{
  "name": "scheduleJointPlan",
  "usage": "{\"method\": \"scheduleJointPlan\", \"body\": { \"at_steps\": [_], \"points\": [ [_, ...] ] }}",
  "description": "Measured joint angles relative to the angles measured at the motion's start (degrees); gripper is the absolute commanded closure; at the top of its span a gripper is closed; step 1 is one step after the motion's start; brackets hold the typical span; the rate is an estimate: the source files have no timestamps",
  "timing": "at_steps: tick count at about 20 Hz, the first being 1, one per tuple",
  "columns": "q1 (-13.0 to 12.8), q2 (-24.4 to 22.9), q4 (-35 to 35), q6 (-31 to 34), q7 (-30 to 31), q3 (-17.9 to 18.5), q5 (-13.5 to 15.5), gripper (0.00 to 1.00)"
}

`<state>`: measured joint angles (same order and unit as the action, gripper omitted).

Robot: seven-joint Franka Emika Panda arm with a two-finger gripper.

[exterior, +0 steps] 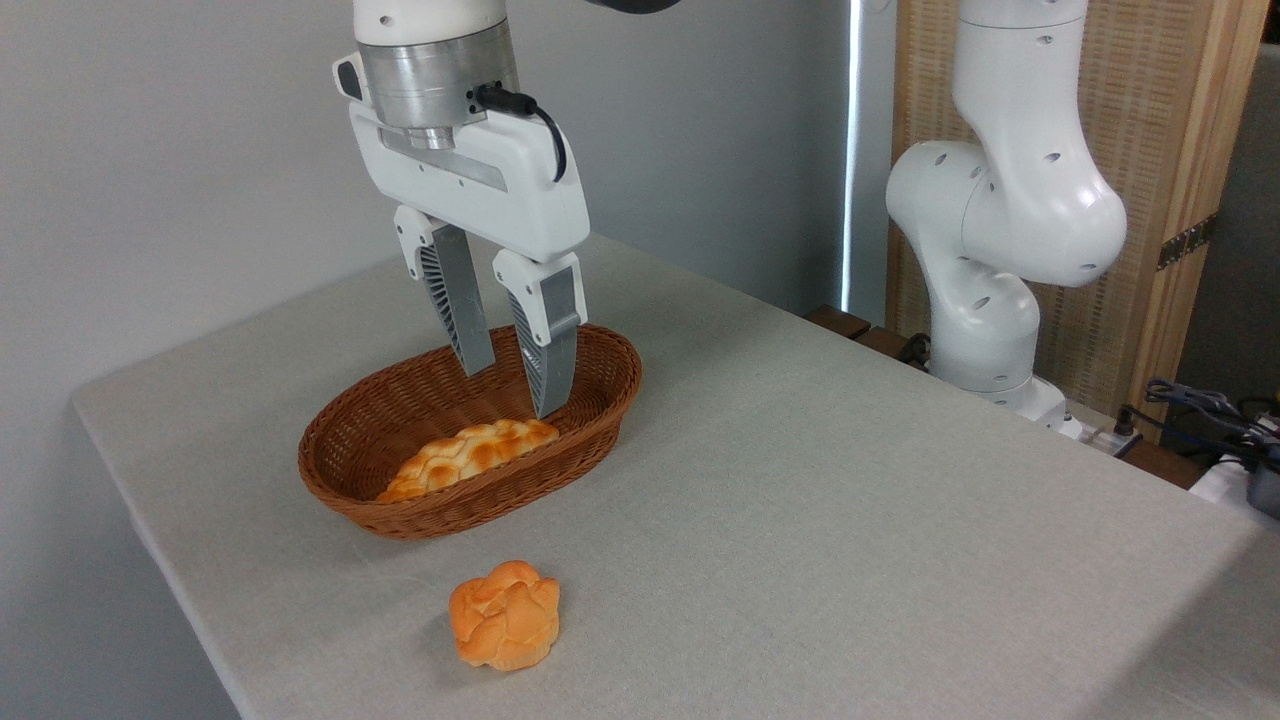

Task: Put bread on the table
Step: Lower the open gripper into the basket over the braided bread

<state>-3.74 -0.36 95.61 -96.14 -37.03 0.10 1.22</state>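
The bread (468, 456), a long braided loaf with a golden-orange crust, lay inside the brown wicker basket (380, 410), stretched along the near wall with one pointed end toward the lower left. Only its upper side showed above the rim. Nothing had yet been lifted out, so the task looked barely begun: the loaf was to be grasped, raised clear of the basket and set down on the cloth.

The hand (510, 390) hung directly over the basket with its two ribbed grey fingers (455, 300) spread apart and pointing down, empty. The nearer finger's tip stood above the loaf; whether it touched the crust could not be told from this angle. The other finger reached down behind, toward the basket's inner floor.

On the counter (850, 480), near the front of the basket but apart from it, sat a small round knobbly orange bun (506, 614), which was not the item asked for. There was ample bare cloth to the right of the basket for the loaf.

The counter wore a light grey-beige cloth with rounded corners. Behind it stood a plain grey wall, and to the right the white arm (1010, 200) rose from its base before a woven wooden screen (1180, 120), with some cables (1200, 405) at the far right edge.
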Motion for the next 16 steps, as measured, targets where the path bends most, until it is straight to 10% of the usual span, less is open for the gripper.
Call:
{"method": "scheduleJointPlan", "body": {
  "at_steps": [5,16],
  "points": [
    [-0.2,0.4,0.8,0.0,0.0,-1.3,5.2,0.00],
    [-0.5,1.7,11.0,-14.5,6.0,-11.6,6.0,0.00]
  ]
}}
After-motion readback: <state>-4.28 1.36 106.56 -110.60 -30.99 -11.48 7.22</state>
